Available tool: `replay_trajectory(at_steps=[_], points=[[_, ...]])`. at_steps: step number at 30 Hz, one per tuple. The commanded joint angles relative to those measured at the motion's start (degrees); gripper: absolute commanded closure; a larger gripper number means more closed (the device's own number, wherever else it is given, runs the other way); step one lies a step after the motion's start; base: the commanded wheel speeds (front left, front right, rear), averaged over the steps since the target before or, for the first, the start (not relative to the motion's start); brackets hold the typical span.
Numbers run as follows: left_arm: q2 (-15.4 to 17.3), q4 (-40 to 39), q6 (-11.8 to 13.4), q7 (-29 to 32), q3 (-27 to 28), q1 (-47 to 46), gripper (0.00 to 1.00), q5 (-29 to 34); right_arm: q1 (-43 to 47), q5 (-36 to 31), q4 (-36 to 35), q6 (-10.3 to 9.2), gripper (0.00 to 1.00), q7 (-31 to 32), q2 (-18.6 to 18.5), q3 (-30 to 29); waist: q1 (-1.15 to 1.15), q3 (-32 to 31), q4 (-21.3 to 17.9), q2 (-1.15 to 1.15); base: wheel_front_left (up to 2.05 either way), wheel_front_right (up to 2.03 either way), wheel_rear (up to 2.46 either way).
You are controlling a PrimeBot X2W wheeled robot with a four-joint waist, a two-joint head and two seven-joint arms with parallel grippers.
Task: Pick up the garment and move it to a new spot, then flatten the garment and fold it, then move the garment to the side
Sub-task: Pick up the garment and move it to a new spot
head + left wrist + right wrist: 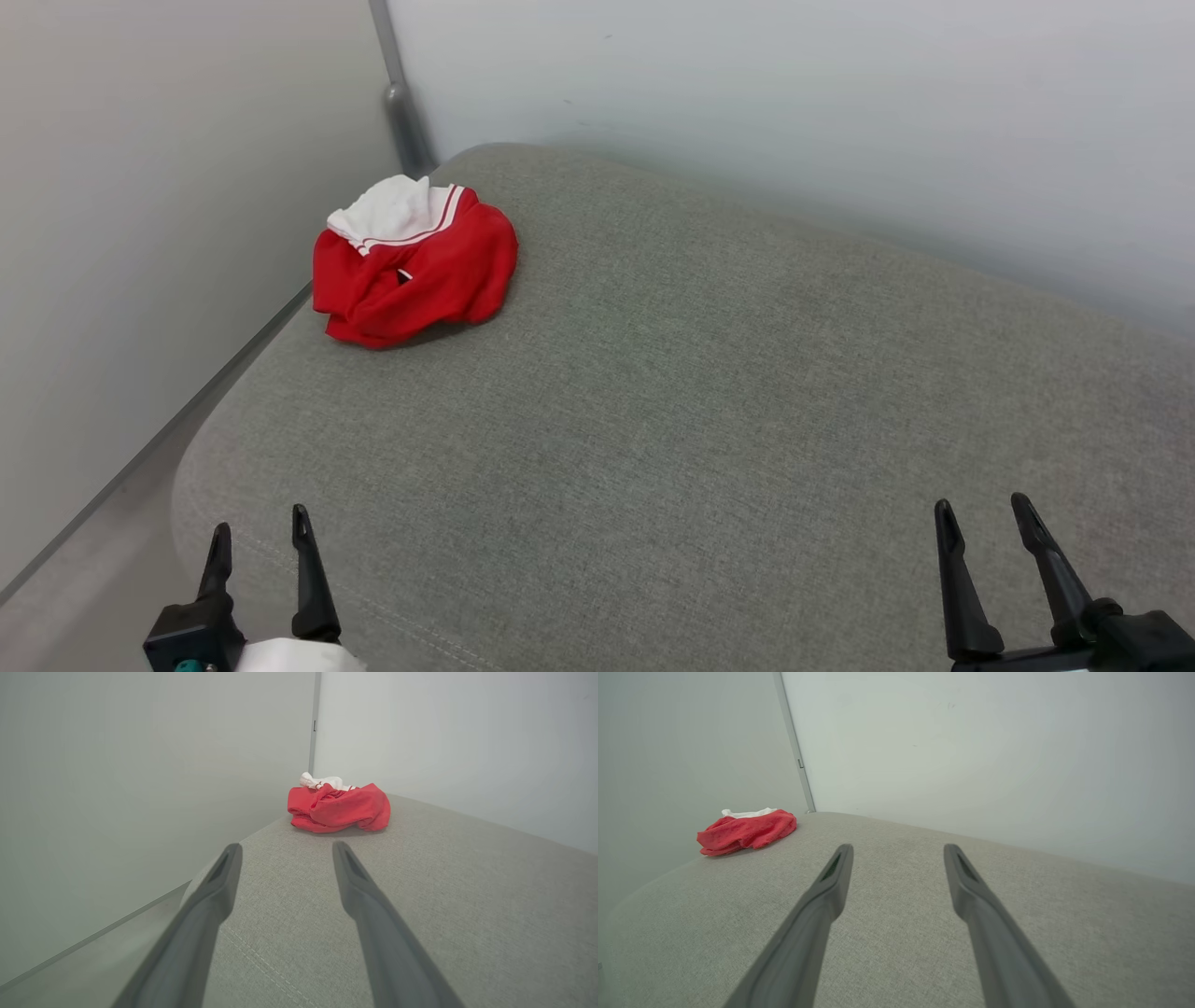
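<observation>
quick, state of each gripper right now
left gripper: open, holding nothing
right gripper: open, holding nothing

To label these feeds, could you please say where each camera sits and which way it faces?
Head view: on the head, looking down at the grey cushion and garment; open left claw, right claw at bottom.
Left wrist view: on that wrist, along its fingers, straight at the garment.
Right wrist view: on that wrist, along its fingers, toward the wall; garment left.
All share garment and cushion.
</observation>
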Motion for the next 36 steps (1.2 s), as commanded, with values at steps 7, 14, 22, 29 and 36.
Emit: replay_trajectory(at_steps=[7, 14, 22, 29, 36], points=[[0.8, 3.7, -3.7, -0.1, 4.8, -6.5, 0.0, -1.7, -1.5, -2.0, -0.7, -0.02, 0.0, -0.1, 0.0, -0.1, 0.0, 2.7, -2.1, 0.0, 0.0, 0.0, 0.0], [5.9, 9.1, -8.9, -0.1, 12.4, -22.1, 0.0, -3.7, -4.6, -5.7, -2.6, -0.02, 0.0, -0.1, 0.0, -1.1, 0.0, 10.1, -5.7, 0.0, 0.0, 0.0, 0.0], [16.5, 20.9, -12.7, 0.7, 14.3, -41.2, 0.0, -7.7, -9.5, -10.1, -6.3, -0.02, 0.0, -0.1, 0.0, -2.5, 0.0, 21.0, -9.8, 0.0, 0.0, 0.0, 0.0], [26.7, 30.2, -13.6, 7.6, 10.5, -56.1, 0.0, -12.6, -12.7, -13.1, -10.1, -0.02, 0.0, -0.1, 0.0, -3.0, 0.0, 28.1, -12.2, 0.0, 0.0, 0.0, 0.0], [33.9, 36.0, -13.7, 21.0, 0.8, -64.0, 0.0, -21.8, -15.0, -14.8, -14.0, -0.02, 0.0, -0.1, -0.8, -3.2, 0.0, 33.0, -13.6, 0.0, 0.0, 0.0, 0.0]])
